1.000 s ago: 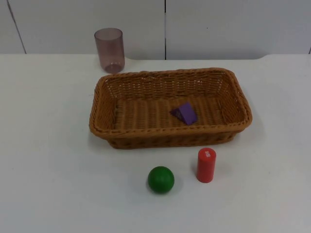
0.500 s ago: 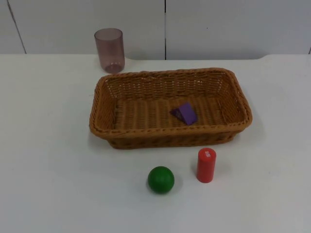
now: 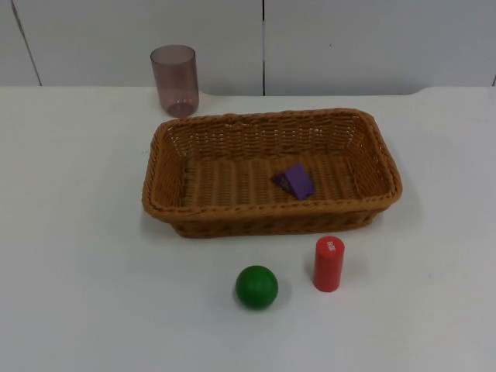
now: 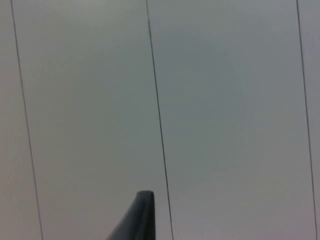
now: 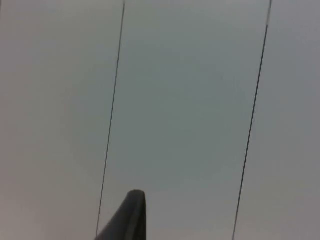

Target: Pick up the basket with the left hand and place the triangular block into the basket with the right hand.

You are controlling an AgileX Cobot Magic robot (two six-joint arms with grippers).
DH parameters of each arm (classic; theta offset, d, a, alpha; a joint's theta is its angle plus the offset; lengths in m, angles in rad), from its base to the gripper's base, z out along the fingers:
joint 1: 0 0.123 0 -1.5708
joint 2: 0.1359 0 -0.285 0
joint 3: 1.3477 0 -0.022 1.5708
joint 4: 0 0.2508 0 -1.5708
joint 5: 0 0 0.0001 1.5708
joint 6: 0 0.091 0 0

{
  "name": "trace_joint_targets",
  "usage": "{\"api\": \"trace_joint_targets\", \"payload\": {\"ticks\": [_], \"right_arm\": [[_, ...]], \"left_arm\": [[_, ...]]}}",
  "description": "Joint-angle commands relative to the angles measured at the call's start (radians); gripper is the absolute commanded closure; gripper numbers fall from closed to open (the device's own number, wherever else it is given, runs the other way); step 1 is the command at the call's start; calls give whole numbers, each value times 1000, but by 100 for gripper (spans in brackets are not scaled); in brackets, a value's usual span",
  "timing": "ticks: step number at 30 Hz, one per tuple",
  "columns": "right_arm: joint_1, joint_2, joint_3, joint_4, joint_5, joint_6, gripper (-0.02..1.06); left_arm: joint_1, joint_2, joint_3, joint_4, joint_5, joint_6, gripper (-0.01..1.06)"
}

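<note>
wicker basket (image 3: pixel 232 124) rests on the white table (image 3: pixel 77 232), long axis running left to right; purple triangular block (image 3: pixel 294 181) lies inside it, right of centre. left tool (image 4: pixel 142 220) and right tool (image 5: pixel 131 217) each face the grey partition wall (image 5: pixel 190 100), away from the table; whether either is wide or narrow cannot be told. judged: block already placed, neither arm nearer.

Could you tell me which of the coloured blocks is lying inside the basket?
The purple triangular block; the green ball and red cylinder sit on the table outside the basket.
</note>
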Motion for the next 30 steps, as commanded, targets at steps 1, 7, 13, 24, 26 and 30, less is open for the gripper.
{"api": "trace_joint_targets", "payload": {"ticks": [1,7,13,24,26,30], "right_arm": [[4,2,-7,-6,35,-9,0],[4,2,-7,5,57,-14,0],[4,2,-7,5,78,-14,0],[4,2,-5,-2,125,-5,0],[4,2,2,-10,138,13,0],[4,2,50,-77,197,116,0]], "left_arm": [[-7,1,-5,-16,-1,3,0],[-7,1,-33,-61,11,62,0],[-7,1,-36,-68,63,70,0],[-7,1,-16,-64,209,64,0],[-7,1,-4,-64,227,53,0],[-7,1,77,-64,271,21,0]]}}
